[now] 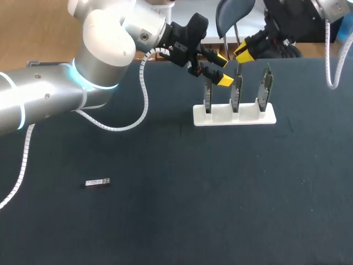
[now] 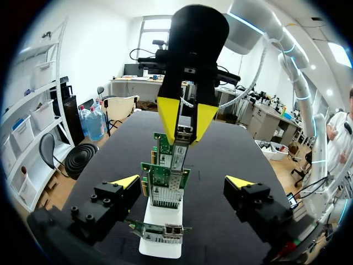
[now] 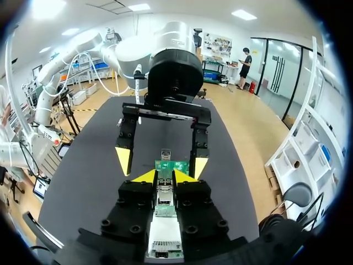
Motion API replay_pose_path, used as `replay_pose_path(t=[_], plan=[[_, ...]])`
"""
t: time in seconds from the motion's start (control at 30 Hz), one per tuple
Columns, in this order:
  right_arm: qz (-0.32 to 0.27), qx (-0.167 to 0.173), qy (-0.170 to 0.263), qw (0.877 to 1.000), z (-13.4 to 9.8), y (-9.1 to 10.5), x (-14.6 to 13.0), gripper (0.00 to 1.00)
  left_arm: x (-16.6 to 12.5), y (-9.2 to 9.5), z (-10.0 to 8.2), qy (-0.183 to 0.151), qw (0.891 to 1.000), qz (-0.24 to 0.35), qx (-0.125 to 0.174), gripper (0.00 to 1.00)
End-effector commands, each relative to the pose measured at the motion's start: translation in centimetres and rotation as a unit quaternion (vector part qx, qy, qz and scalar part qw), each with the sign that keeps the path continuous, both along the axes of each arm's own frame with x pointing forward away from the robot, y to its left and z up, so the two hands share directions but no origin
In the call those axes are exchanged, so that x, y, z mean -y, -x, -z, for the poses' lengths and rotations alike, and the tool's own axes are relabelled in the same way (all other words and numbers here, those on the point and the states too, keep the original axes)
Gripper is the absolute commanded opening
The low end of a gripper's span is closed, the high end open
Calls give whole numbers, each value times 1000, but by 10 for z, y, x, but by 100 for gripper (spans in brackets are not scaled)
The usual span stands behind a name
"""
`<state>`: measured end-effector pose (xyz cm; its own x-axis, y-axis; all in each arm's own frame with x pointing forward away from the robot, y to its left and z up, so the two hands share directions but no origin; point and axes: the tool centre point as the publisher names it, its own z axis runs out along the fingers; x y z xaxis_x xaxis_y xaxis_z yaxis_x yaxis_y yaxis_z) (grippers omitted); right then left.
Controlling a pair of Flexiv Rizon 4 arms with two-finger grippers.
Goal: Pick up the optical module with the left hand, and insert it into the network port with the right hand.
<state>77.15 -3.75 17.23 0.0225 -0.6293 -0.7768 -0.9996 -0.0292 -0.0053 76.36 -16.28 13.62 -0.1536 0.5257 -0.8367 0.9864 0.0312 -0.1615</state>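
Optical module (image 2: pixel 181 148) upright, apparently nose-down above network port (image 2: pixel 175 182), pinched by right tool (image 2: pixel 186 135); left tool (image 2: pixel 182 182) agape.

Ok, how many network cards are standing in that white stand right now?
3, all upright and side by side in the white stand: the left card, the middle card and the right card. None looks hidden.

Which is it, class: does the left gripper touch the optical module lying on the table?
Apart. The head view shows the optical module lying alone on the table, the left gripper far off by the white stand.
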Motion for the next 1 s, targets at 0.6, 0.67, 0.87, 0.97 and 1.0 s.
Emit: replay_pose_path(t=[0.6,0.67,0.87,0.97,1.0], plan=[[9,5,-10,1000,-4,2,4,0,0,-1,-1,-2,1000,1,-1,100],[9,9,-10,1000,-6,2,3,0,0,-1,-1,-2,1000,1,-1,100],[11,8,-9,1000,-5,1,4,0,0,-1,-1,-2,1000,1,-1,100],[11,4,-9,1000,-3,1,4,0,0,-1,-1,-2,1000,1,-1,100],[11,2,-11,1000,-3,1,4,0,0,-1,-1,-2,1000,1,-1,100]])
